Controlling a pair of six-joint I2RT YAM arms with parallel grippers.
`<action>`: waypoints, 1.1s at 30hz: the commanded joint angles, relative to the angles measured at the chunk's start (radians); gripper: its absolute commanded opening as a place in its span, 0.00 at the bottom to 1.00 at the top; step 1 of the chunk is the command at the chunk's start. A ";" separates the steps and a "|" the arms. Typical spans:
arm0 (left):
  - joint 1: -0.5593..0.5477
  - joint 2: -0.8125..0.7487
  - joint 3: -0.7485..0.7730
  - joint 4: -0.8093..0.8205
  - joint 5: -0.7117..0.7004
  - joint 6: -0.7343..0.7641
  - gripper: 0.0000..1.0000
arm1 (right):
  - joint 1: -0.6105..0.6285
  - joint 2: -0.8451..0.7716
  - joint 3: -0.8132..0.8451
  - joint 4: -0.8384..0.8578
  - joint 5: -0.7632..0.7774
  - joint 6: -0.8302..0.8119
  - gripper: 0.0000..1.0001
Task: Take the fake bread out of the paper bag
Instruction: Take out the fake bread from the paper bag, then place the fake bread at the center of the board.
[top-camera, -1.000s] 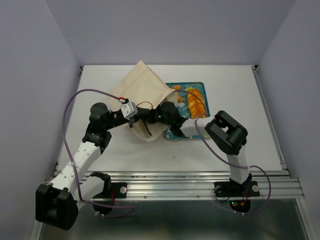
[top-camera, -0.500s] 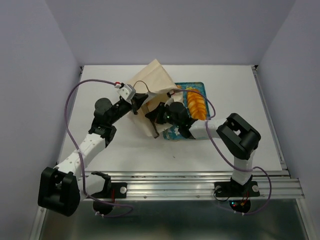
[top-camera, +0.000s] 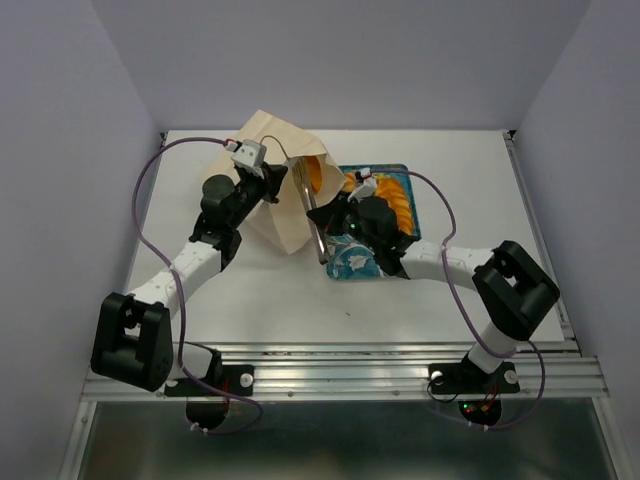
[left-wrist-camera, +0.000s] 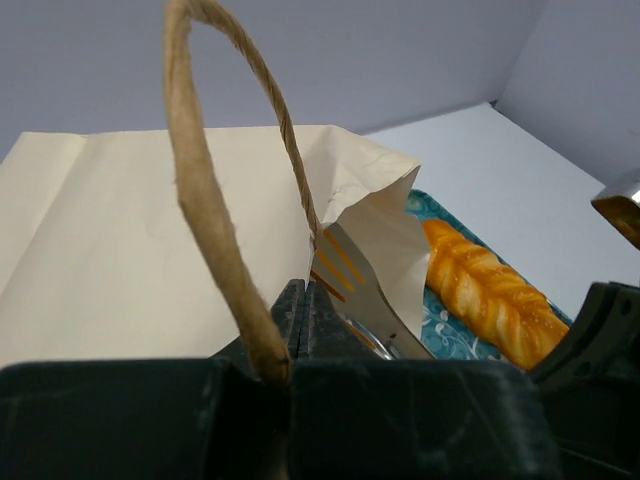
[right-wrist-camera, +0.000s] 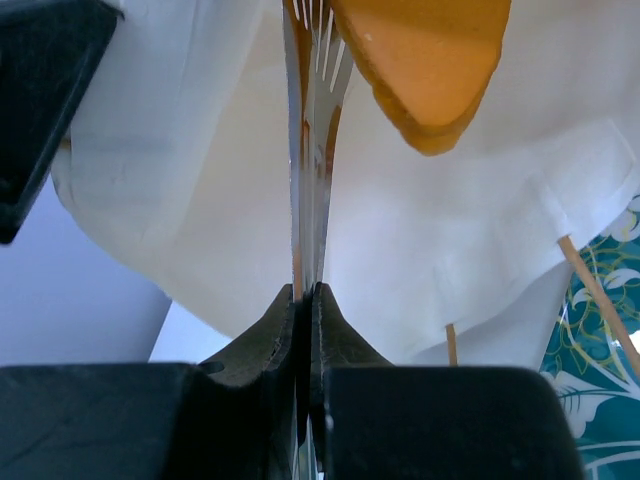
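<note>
The pale paper bag (top-camera: 268, 190) lies tipped on the table, its mouth facing the teal tray (top-camera: 352, 266). My left gripper (top-camera: 272, 181) is shut on its brown loop handle (left-wrist-camera: 203, 190), jaws pressed together. My right gripper (top-camera: 328, 212) is shut on metal tongs (right-wrist-camera: 314, 150) whose tines reach into the bag mouth. A smooth orange piece of fake bread (right-wrist-camera: 428, 62) sits inside the bag (right-wrist-camera: 460, 230) just right of the tines, also showing at the mouth (top-camera: 313, 176). A braided loaf (top-camera: 393, 205) lies on the tray (left-wrist-camera: 441, 322), and it shows in the left wrist view too (left-wrist-camera: 490, 292).
The tray (right-wrist-camera: 603, 385) lies right beside the bag's mouth. White walls close in the table on the left, back and right. A metal rail (top-camera: 350, 375) runs along the near edge, where both arm bases stand.
My left gripper has carried the bag's handle back, swinging the bag's mouth toward the tray. The right arm has drawn back to the right with the tongs. Orange bread now shows at the mouth.
</note>
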 joint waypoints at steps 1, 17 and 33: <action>0.001 0.010 0.067 0.073 -0.160 -0.045 0.00 | -0.003 -0.059 0.025 0.013 -0.091 -0.052 0.01; 0.059 0.278 0.308 -0.053 -0.303 -0.145 0.00 | -0.012 -0.450 -0.194 -0.147 -0.015 -0.155 0.01; 0.061 0.137 0.220 -0.110 -0.386 -0.080 0.00 | -0.110 -0.425 -0.345 -0.315 -0.108 -0.104 0.01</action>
